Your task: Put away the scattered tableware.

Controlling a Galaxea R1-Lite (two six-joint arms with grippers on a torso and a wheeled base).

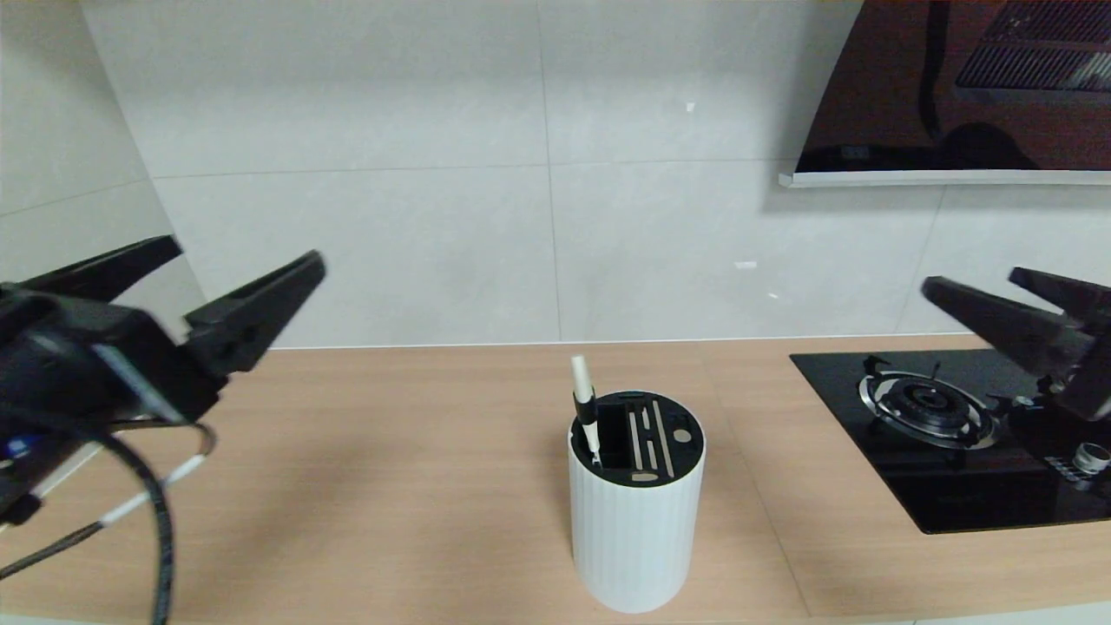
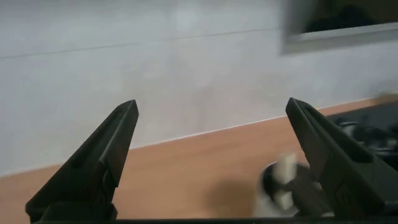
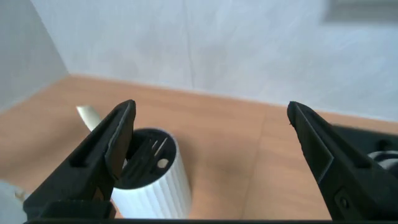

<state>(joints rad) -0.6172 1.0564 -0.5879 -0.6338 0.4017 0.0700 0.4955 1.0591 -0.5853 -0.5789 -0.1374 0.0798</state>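
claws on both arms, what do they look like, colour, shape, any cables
Both are matte black. The left claw and right claw each have two long, wedge-shaped fingers that taper to narrow tips. Behind the left claw a black cable loops beside a thinner wire with pale sleeved sections. A small blue mark shows on its body.

soft, even light falls bright on the pale grey tiled wall and the light wooden countertop. the glossy dark range hood panel mirrors dim shapes and throws a faint shadow on the wall just beneath it. the white ribbed cylindrical holder casts a weak, diffuse shadow toward the robot's left. small glints sit on the steel burner ring of the black glass hob.
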